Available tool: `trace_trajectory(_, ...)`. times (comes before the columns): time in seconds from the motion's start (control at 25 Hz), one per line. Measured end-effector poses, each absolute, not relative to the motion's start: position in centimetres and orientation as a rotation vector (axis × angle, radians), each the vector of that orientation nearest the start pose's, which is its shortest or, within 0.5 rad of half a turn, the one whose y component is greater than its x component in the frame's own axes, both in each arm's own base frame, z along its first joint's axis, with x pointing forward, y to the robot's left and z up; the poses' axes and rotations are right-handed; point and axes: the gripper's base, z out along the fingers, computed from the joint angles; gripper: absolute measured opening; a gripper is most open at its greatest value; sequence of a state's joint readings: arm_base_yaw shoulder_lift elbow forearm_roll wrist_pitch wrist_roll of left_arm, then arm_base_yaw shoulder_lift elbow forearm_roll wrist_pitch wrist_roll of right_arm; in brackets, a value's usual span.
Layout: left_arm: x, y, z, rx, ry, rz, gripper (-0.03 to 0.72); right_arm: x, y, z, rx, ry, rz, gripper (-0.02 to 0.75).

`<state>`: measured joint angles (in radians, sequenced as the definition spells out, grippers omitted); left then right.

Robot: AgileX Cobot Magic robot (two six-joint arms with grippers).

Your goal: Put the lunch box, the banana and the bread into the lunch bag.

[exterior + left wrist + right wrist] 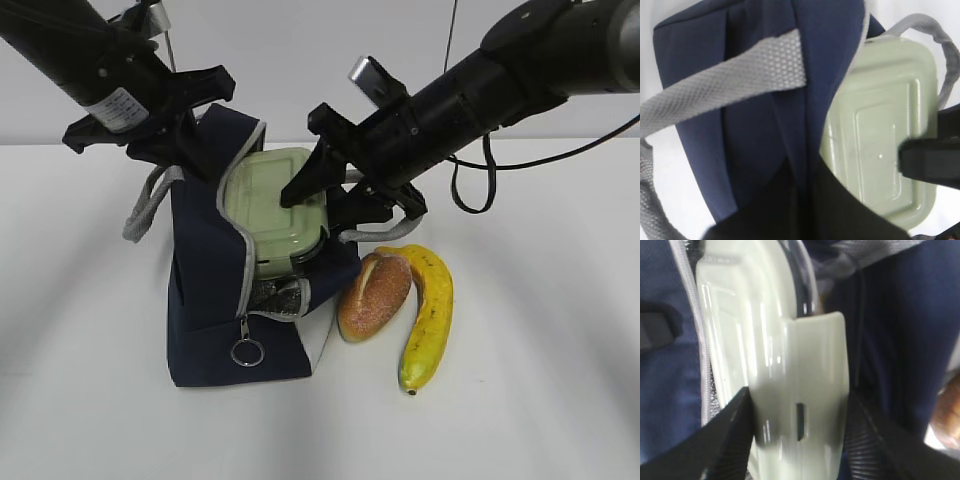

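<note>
The navy lunch bag (215,320) stands on the white table with its mouth open toward the right. My left gripper (197,148) is shut on the bag's upper fabric (740,100) and holds that side up. The lunch box (272,200), with its sage-green lid, sits tilted and partly inside the mouth. My right gripper (318,205) is shut on the box's end, one finger (720,440) on each side of the lid clip (815,390). The bread (375,295) and the banana (430,320) lie side by side on the table, right of the bag.
A grey webbing handle (725,85) crosses the bag's side, and another loops out under my right arm (375,232). The zipper's ring pull (247,352) hangs at the bag's front. White table surrounds the bag.
</note>
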<state>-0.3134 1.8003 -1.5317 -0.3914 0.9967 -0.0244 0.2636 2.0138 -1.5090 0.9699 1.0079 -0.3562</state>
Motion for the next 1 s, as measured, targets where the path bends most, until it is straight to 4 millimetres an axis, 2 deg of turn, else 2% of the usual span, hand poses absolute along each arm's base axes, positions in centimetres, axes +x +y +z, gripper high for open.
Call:
trace_trajectory(0.32, 36.1, -14.5, 28.7, 0.192, 2.748, -0.588, -0.003, 40.3, 19.8, 21.8, -0.223, 2.696, 1.246, 0.377)
trace_trajectory(0.4, 36.2, -14.5, 28.7, 0.193, 2.747, -0.582, -0.003, 40.8, 20.3, 21.1, -0.227, 2.704, 1.250, 0.377)
trace_trajectory(1.0, 36.1, -14.6, 28.7, 0.203, 2.744, -0.601, -0.003, 42.1, 21.1, 16.3, -0.142, 2.786, 1.245, 0.377)
